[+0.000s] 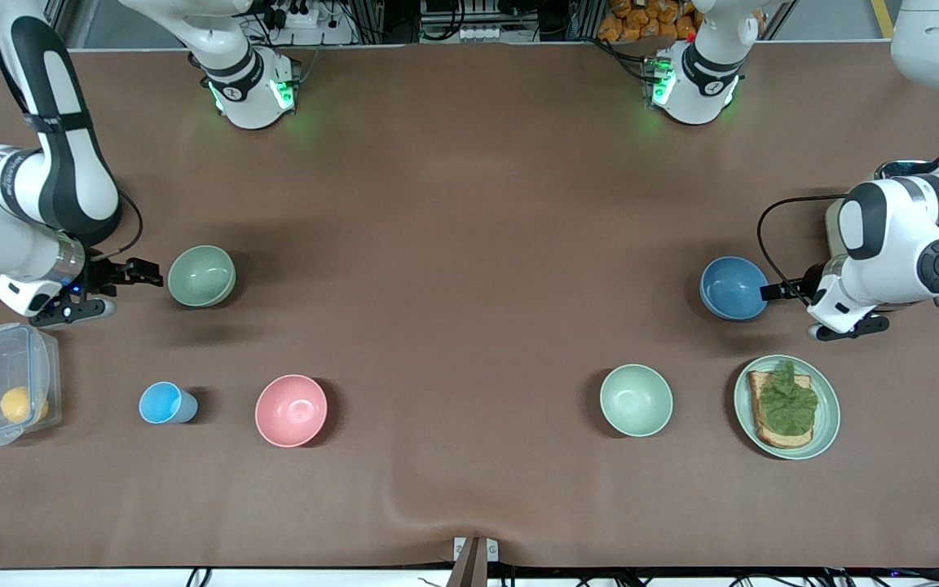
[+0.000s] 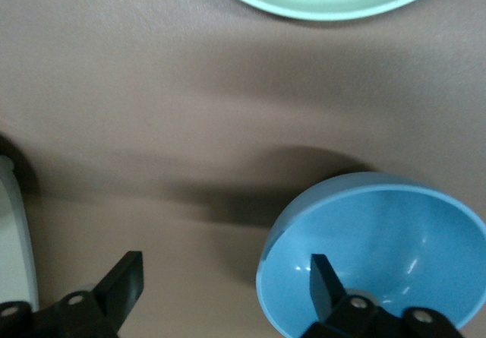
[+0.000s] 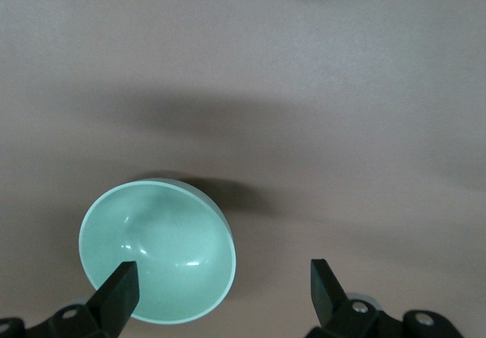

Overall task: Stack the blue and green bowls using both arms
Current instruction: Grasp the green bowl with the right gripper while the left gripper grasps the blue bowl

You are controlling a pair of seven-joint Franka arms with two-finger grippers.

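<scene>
I see the left gripper (image 1: 773, 291) at the right edge of the front frame, its fingers spread wide above the rim of the round matte sky-blue bowl (image 1: 734, 287); in the left wrist view one finger (image 2: 325, 283) is still above the bowl and the other (image 2: 121, 281) stands out over the bare brown table (image 1: 469, 204), so nothing is clamped. The flat pale-green plate (image 1: 828, 416) carrying toast and a leafy green lies lower in the frame, nearer the front camera than that bowl. At the left edge of the frame I have the right gripper (image 1: 123, 287), also spread wide and holding nothing, just beside the round matte sage-green bowl (image 1: 201, 275); the right wrist view shows one fingertip (image 3: 120, 289) at the rim of the bowl and the other (image 3: 323, 285) over the table. Across the lower half of the front frame I see a clear plastic lidded box (image 1: 5, 383) with a yellow item inside, a small light-blue cup (image 1: 164, 403), a round pink bowl (image 1: 291, 410) and a paler mint-green bowl (image 1: 636, 399).
</scene>
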